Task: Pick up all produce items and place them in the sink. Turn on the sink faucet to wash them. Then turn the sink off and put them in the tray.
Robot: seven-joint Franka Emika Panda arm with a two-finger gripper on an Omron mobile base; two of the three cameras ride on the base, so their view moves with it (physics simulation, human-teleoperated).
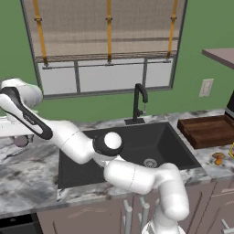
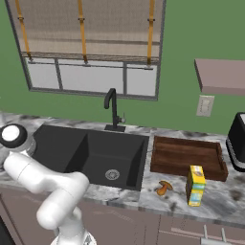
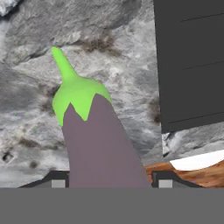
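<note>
The dull purple produce item (image 3: pixel 98 144) with its green stem tip rises between my two fingertips, both touching its sides, above the grey marbled counter. My gripper (image 3: pixel 110 181) is shut on it, left of the black sink (image 1: pixel 132 139), where the purple piece (image 1: pixel 20 140) hangs under my hand. The sink's corner (image 3: pixel 188 61) lies just right of the stem. The orange produce item (image 2: pixel 164 187) lies on the counter in front of the dark wooden tray (image 2: pixel 186 155). The black faucet (image 2: pixel 112 107) stands behind the sink (image 2: pixel 95 153), no water running.
A yellow carton (image 2: pixel 195 184) stands by the orange piece, in front of the tray. A black appliance (image 2: pixel 238 143) sits at the far right. My own arm (image 1: pixel 132 176) crosses the sink's front left corner. A window runs behind the faucet.
</note>
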